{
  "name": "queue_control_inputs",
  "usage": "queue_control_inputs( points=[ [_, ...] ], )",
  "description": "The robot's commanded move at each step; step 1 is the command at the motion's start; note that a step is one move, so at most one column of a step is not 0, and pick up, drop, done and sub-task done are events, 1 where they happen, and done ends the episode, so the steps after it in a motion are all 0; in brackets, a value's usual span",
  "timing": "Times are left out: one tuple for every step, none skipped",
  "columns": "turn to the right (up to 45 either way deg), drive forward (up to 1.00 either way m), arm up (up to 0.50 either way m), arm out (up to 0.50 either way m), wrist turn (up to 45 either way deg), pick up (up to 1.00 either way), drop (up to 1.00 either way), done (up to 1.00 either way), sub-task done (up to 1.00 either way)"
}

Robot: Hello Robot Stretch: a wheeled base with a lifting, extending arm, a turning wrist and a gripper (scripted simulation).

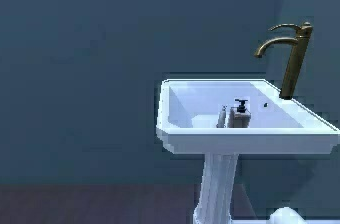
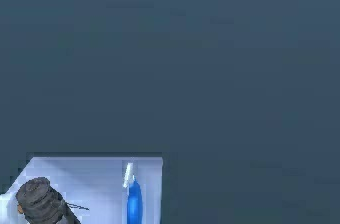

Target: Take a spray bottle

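Lower left, arm side view: a blue spray bottle rests on a white ledge (gripper state: cannot tell).

The room is dim. The white sink is the brightest surface, lit from above: its rim is pale and the inside of its basin is shaded. Above the sink, the brass faucet carries a soft highlight. The wall left of the sink darkens evenly, without glare.

The sink looks like smooth white ceramic with a soft gloss. Its tap is brass-coloured metal, faintly shiny. The wall is dull matt paint. The spray bottle looks like smooth blue plastic, white-topped.
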Motion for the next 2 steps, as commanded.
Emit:
queue_control_inputs(
  points=[
    [0.0, 0.0, 0.5, 0.0, 0.0, 0.0, 0.0, 0.0, 0.0],
    [0.0, 0.0, 0.38, 0.0, 0.0, 0.0, 0.0, 0.0, 0.0]
  ],
)
